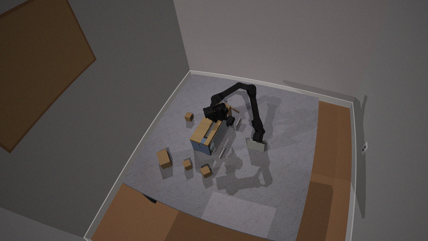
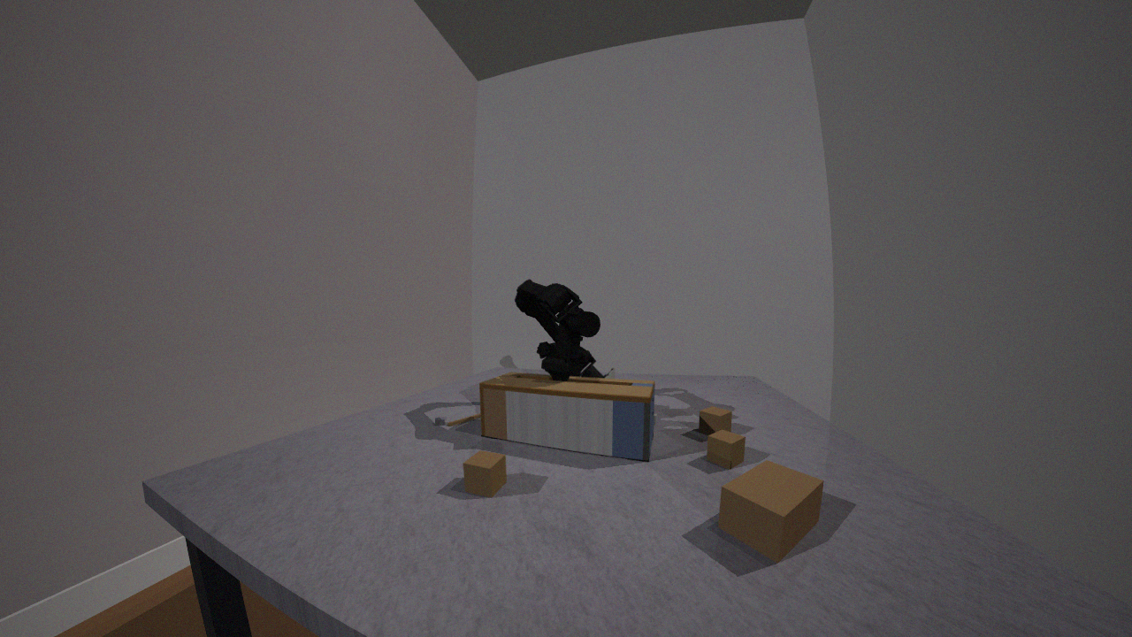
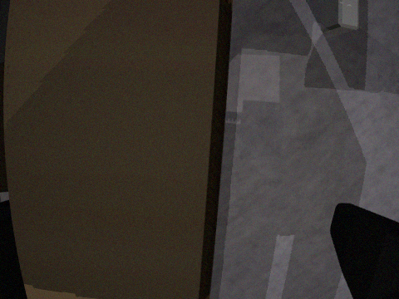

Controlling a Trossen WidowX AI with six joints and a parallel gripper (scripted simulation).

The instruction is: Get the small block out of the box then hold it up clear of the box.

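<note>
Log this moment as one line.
gripper: open, empty | position: low at box top | block: not visible | box: upright on table
</note>
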